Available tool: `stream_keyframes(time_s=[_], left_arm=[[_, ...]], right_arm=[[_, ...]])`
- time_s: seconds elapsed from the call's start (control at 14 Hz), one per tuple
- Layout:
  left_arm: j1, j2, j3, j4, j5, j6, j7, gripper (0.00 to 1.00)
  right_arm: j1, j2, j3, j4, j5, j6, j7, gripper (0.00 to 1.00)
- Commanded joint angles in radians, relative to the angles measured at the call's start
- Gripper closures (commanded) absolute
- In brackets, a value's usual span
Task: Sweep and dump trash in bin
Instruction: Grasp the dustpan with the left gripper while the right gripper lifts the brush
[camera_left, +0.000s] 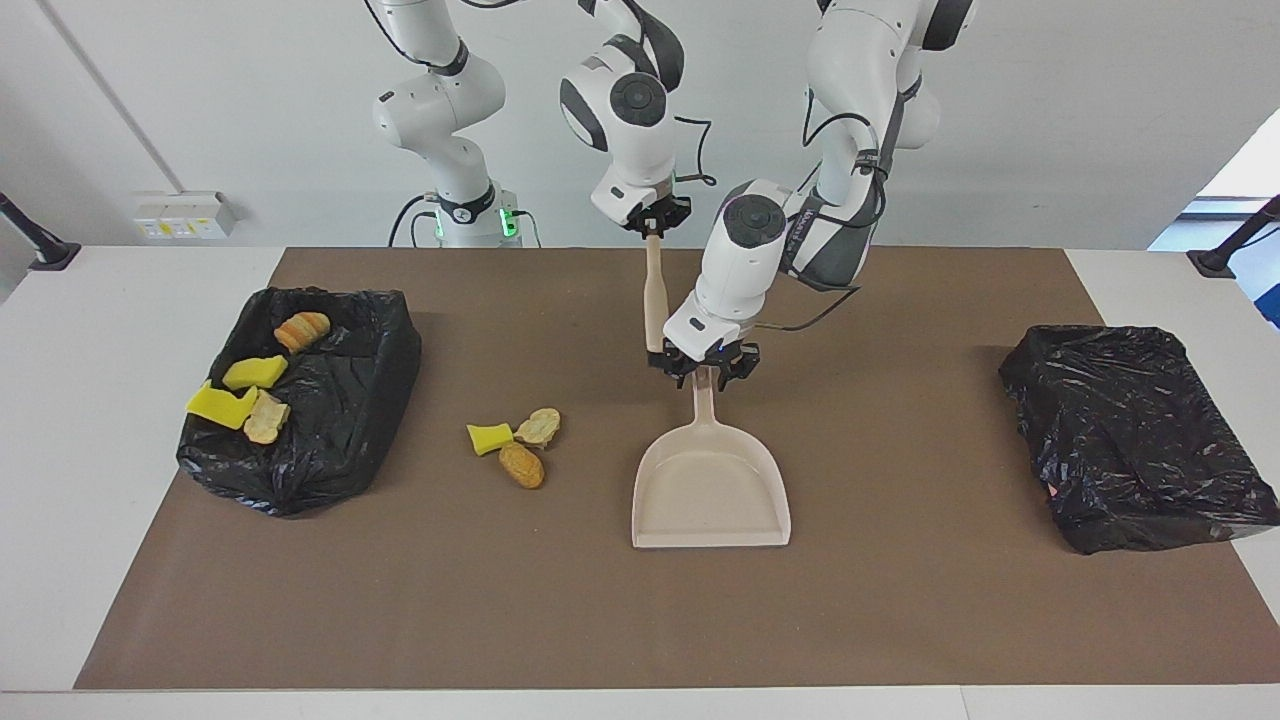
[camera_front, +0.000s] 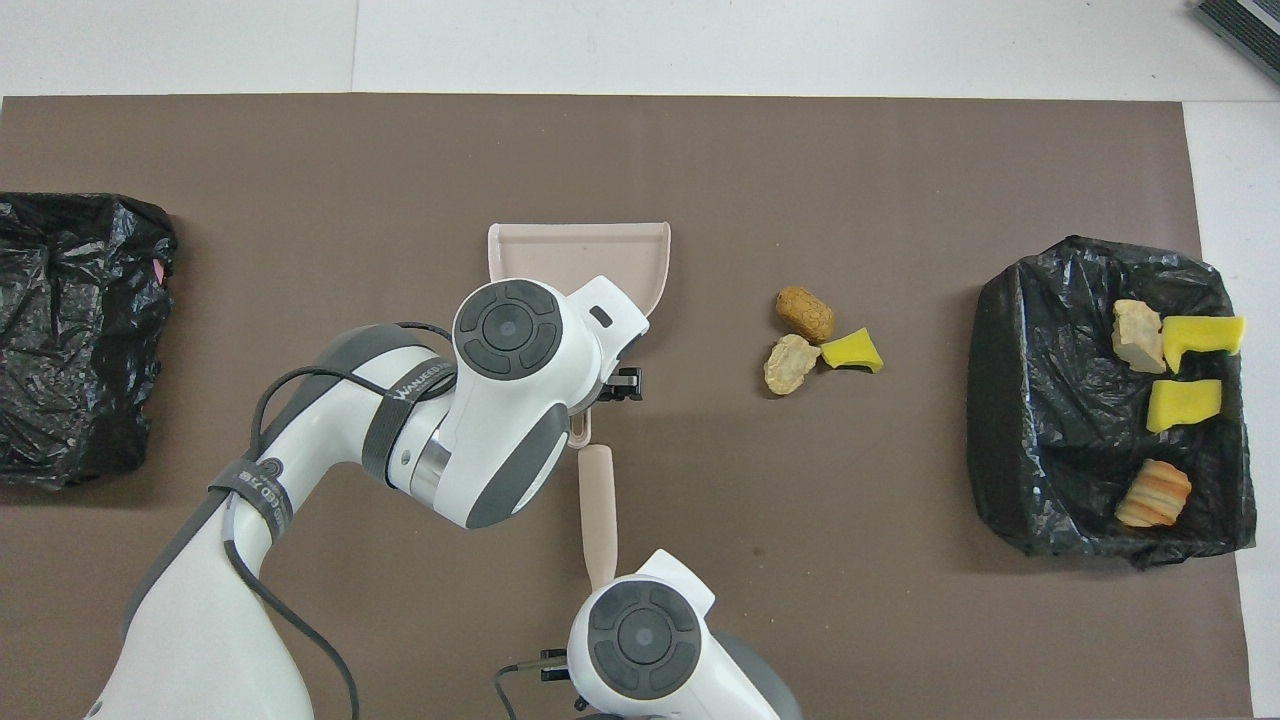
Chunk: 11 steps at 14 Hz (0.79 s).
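Black-lined bin (camera_left: 330, 400) holds four scraps (camera_left: 255, 372); left end effector (camera_left: 706, 366) closing on dustpan (camera_left: 710, 490), right end effector (camera_left: 655, 222) clamps brush (camera_left: 655, 290).

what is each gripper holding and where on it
Left gripper is still closing on the dustpan's handle; right gripper holds the brush by its handle's top end.

Both white Franka arms reach down mid-bench: the left gripper (camera_left: 707, 366) low, jaws closing on a beige plastic dustpan's handle (camera_left: 705, 392); the right gripper (camera_left: 655, 219) higher, gripping a tan brush handle (camera_left: 654, 295).
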Motion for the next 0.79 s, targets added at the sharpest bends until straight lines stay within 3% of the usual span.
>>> stream_keyframes(time_s=[0.0, 0.21, 0.36, 0.5, 0.72], left_arm=[[0.002, -0.028, 0.003, -0.029, -0.031, -0.011, -0.005, 0.38], [-0.007, -0.030, 0.003, -0.032, -0.035, -0.008, -0.008, 0.42], [-0.009, -0.031, 0.003, -0.033, -0.035, -0.012, -0.026, 0.64], [-0.006, -0.031, 0.004, -0.033, -0.035, -0.011, -0.037, 0.79], [0.001, -0.042, 0.004, -0.065, -0.035, -0.006, -0.048, 0.77]], right_arm=[[-0.092, -0.052, 0.007, -0.013, -0.064, -0.066, -0.071, 1.00], [-0.206, -0.060, 0.008, 0.009, -0.182, -0.112, -0.161, 1.00], [-0.263, -0.046, 0.010, 0.013, -0.277, -0.100, -0.249, 1.00], [-0.335, -0.023, 0.010, 0.019, -0.346, -0.080, -0.367, 1.00], [-0.442, 0.041, 0.012, 0.035, -0.431, 0.012, -0.510, 1.00]])
